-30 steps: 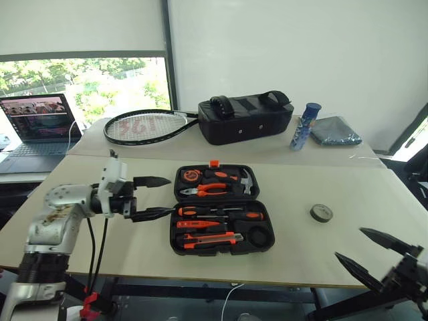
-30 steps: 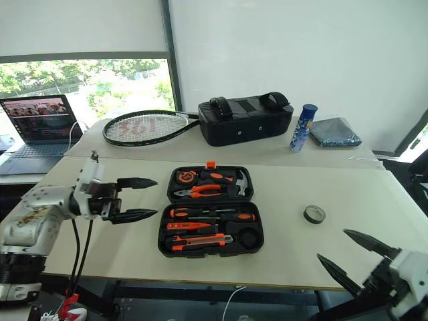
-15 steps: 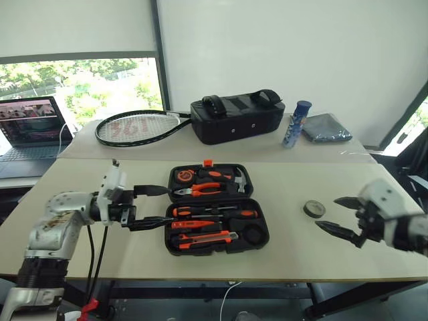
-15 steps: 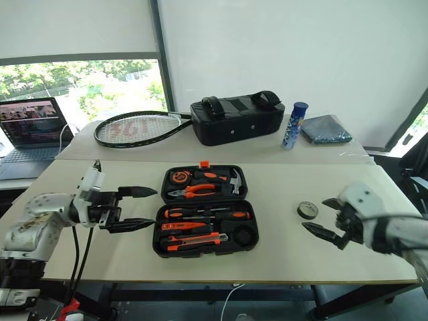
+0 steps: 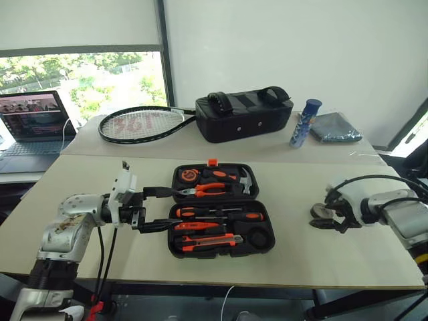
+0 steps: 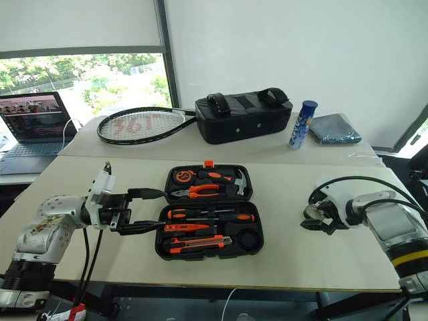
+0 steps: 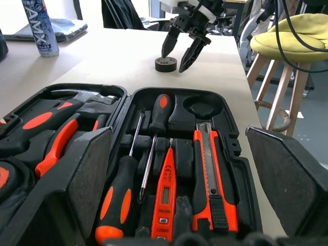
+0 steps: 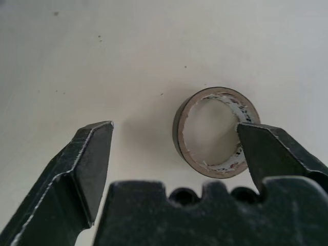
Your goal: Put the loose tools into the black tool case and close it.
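Note:
The black tool case (image 5: 172, 242) lies open at the table's middle. In its near half sit two screwdrivers (image 7: 115, 205), a slim orange tool (image 7: 165, 195) and the utility knife (image 7: 207, 174). My left gripper (image 5: 171, 207) is open and level at the case's left edge, pointing across it. The grey tape roll (image 8: 178, 134) lies flat on the table to the case's right. My right gripper (image 8: 174, 129) points down over it, open. One finger (image 8: 266, 148) is over the roll's far rim and the other finger (image 8: 87, 159) stands off on bare table.
The case's far half holds pliers (image 5: 210, 190), a hammer (image 5: 245, 179) and a tape measure. On the back table are a black fabric bag (image 5: 244, 119), a racket (image 5: 140, 124), a blue can (image 5: 304, 124), a folded cloth (image 5: 336, 127) and a laptop (image 5: 30, 124).
My right arm has swung from the near table edge forward to the tape roll and tipped its gripper down over it, the jaws slightly narrower. The left gripper has stayed by the case.

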Robot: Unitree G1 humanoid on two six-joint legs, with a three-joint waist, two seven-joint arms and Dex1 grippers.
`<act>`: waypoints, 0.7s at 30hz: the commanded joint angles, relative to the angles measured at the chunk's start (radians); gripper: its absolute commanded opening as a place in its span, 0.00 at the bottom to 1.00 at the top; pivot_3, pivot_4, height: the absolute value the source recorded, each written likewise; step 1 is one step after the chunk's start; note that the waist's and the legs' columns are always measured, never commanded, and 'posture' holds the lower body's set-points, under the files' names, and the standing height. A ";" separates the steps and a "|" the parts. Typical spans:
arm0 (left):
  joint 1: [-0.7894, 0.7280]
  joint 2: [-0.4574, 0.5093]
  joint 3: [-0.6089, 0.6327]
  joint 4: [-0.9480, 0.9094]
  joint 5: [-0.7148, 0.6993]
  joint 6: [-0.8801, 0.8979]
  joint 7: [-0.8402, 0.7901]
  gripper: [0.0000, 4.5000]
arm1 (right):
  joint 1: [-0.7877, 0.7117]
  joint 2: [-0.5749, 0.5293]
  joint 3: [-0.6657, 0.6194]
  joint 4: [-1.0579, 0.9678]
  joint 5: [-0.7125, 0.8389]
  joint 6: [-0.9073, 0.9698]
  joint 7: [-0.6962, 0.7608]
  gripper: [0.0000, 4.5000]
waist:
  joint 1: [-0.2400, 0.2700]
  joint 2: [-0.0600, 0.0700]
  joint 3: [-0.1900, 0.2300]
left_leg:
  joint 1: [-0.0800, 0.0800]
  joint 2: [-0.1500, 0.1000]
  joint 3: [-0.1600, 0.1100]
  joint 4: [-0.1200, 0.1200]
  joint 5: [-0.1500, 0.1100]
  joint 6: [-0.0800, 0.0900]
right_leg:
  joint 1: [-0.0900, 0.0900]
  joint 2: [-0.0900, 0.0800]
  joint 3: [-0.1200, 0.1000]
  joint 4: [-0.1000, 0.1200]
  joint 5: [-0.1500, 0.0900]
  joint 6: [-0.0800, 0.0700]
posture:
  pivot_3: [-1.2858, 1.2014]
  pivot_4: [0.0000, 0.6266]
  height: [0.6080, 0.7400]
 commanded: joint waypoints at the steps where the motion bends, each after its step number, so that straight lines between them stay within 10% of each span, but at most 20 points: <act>1: -0.001 0.006 0.015 -0.033 -0.014 -0.013 0.006 1.00 | -0.042 0.021 0.013 0.055 -0.052 -0.056 0.030 0.63 | 0.000 0.000 0.000 | 0.000 0.000 0.000 0.000 0.000 0.000 | 0.000 0.000 0.000 0.000 0.000 0.001 | 0.52 0.24 1.00; 9: 0.003 -0.001 0.010 -0.039 -0.020 -0.029 -0.011 1.00 | -0.058 0.035 -0.006 0.114 -0.097 -0.114 0.068 0.03 | 0.000 0.000 0.000 | 0.001 0.000 0.000 0.001 0.000 0.000 | 0.001 0.000 0.000 0.002 -0.001 0.004 | 0.52 0.24 1.00; 14: 0.016 -0.011 0.002 -0.054 -0.026 -0.041 -0.024 1.00 | -0.036 0.000 -0.086 -0.126 0.037 -0.144 0.217 0.01 | 0.000 0.004 0.002 | 0.001 0.000 0.000 0.001 0.000 0.000 | 0.001 0.000 0.000 0.002 -0.001 0.004 | 0.52 0.24 1.00; 21: 0.031 -0.008 -0.001 -0.043 -0.015 -0.049 -0.029 1.00 | -0.072 0.039 -0.051 -0.654 0.264 0.281 0.207 0.01 | -0.008 0.008 0.005 | 0.002 0.001 -0.003 0.001 0.000 0.000 | 0.000 0.002 -0.002 0.005 -0.002 0.003 | 0.52 0.24 1.00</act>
